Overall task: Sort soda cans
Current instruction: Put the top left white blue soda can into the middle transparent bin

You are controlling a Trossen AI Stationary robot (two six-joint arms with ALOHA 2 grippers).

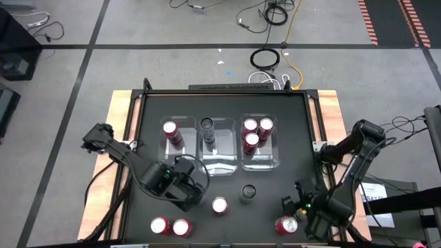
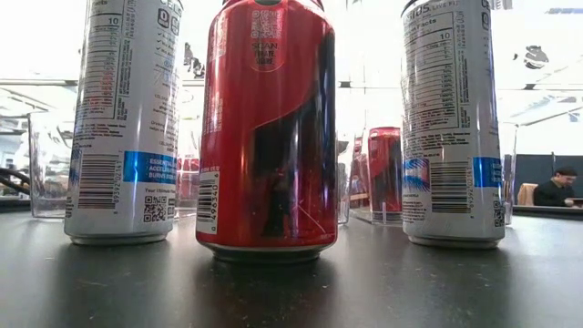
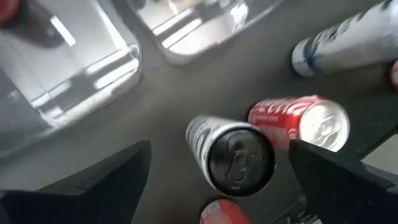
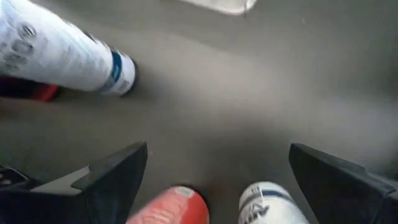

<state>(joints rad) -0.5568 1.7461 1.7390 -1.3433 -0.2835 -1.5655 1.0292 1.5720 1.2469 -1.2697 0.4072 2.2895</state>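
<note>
Three clear bins (image 1: 219, 165) stand mid-table: one red can (image 1: 170, 131) in the left bin, one dark-topped can (image 1: 207, 127) in the middle, three red cans (image 1: 251, 141) in the right. Loose cans stand upright on the table near its front: red ones (image 1: 160, 225) (image 1: 219, 205) (image 1: 286, 225) and a dark-topped one (image 1: 248, 193). My left gripper (image 1: 193, 193) is open and empty. Its wrist view shows a white can with a dark top (image 3: 239, 158) ahead between the fingers and a red can (image 3: 308, 121) beside it. My right gripper (image 1: 293, 203) is open and empty, over a red can (image 4: 171, 205) and a white can (image 4: 267, 202).
The low view shows two tall white cans (image 2: 123, 118) (image 2: 453, 118) with a red can (image 2: 269, 128) between them, standing close in front of the bins. The black table top (image 1: 275, 176) has wooden side rails. A person sits far off in the room (image 2: 556, 187).
</note>
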